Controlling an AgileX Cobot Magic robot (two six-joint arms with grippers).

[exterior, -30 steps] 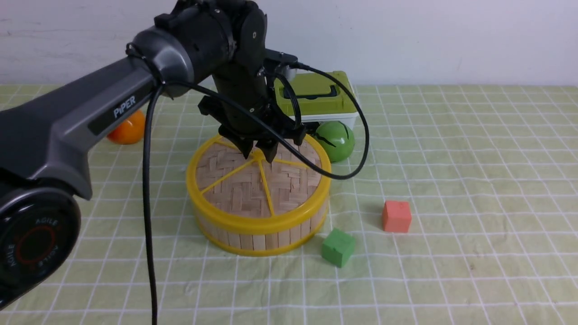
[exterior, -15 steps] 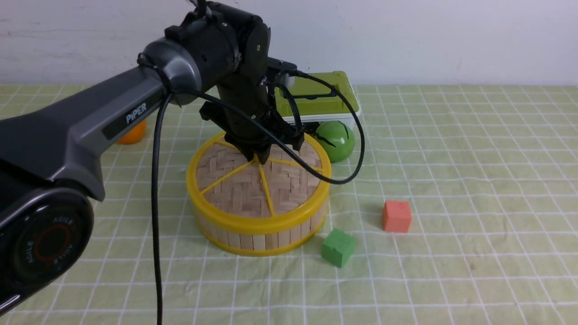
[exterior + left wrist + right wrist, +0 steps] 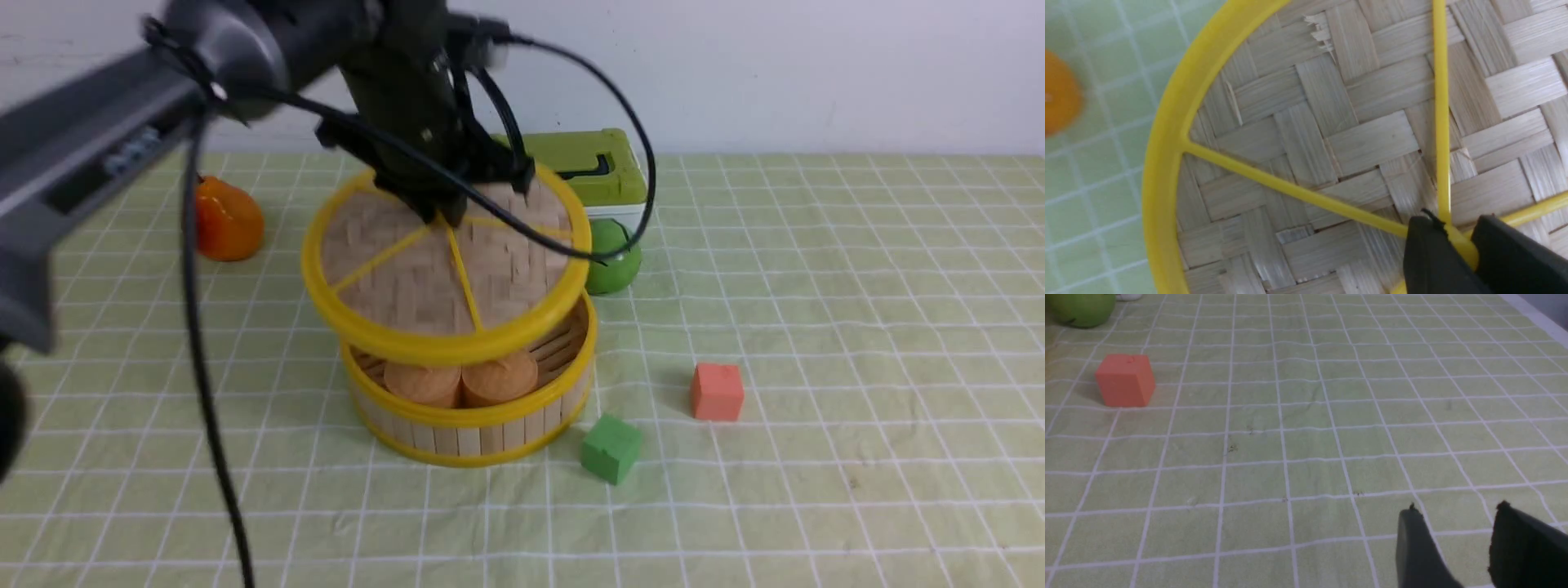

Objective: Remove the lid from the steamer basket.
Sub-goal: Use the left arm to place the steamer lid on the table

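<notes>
The lid (image 3: 433, 278), a woven bamboo disc with a yellow rim and spokes, hangs tilted above the steamer basket (image 3: 469, 425). My left gripper (image 3: 445, 219) is shut on the lid's yellow centre knob; in the left wrist view the two black fingers of the left gripper (image 3: 1455, 234) pinch that knob on the lid (image 3: 1331, 134). The basket stands uncovered on the cloth, with two round brown cakes (image 3: 461, 382) inside. My right gripper (image 3: 1457, 516) hovers open over bare cloth, holding nothing; it does not show in the front view.
A white box with a green lid (image 3: 592, 167) and a green toy watermelon sit behind the basket. An orange fruit (image 3: 224, 220) lies at the left. A green cube (image 3: 611, 447) and a red cube (image 3: 717, 392) lie right of the basket.
My left gripper closed on the lid's knob and rose, lifting the lid up and slightly left off the basket, uncovering the cakes inside.
</notes>
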